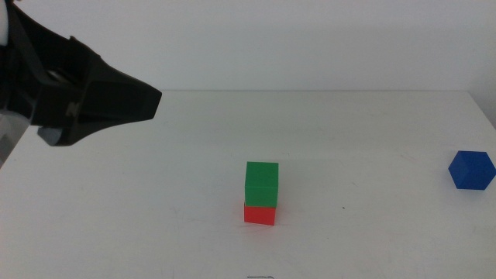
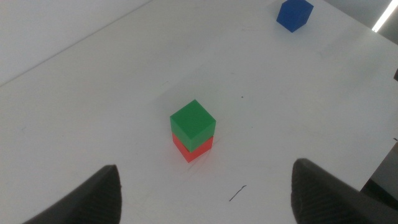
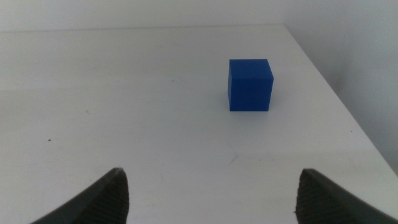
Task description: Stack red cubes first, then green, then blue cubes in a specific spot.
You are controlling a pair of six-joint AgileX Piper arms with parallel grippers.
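Observation:
The green cube (image 1: 261,181) sits squarely on the red cube (image 1: 260,214) near the table's middle front. In the left wrist view the green cube (image 2: 193,121) hides most of the red cube (image 2: 191,149). My left gripper (image 1: 143,101) hovers high at the far left, well back from the stack. Its jaws stand wide open and empty, as the left gripper (image 2: 205,169) shows in its own view. The blue cube (image 1: 471,170) rests alone by the right edge. My right gripper (image 3: 211,179) is open and empty, a short way before the blue cube (image 3: 250,84). It is outside the middle view.
The white table (image 1: 155,201) carries only the three cubes. Its right edge (image 3: 348,112) runs close beside the blue cube. A short dark pencil-like mark (image 2: 237,193) lies on the surface near the stack.

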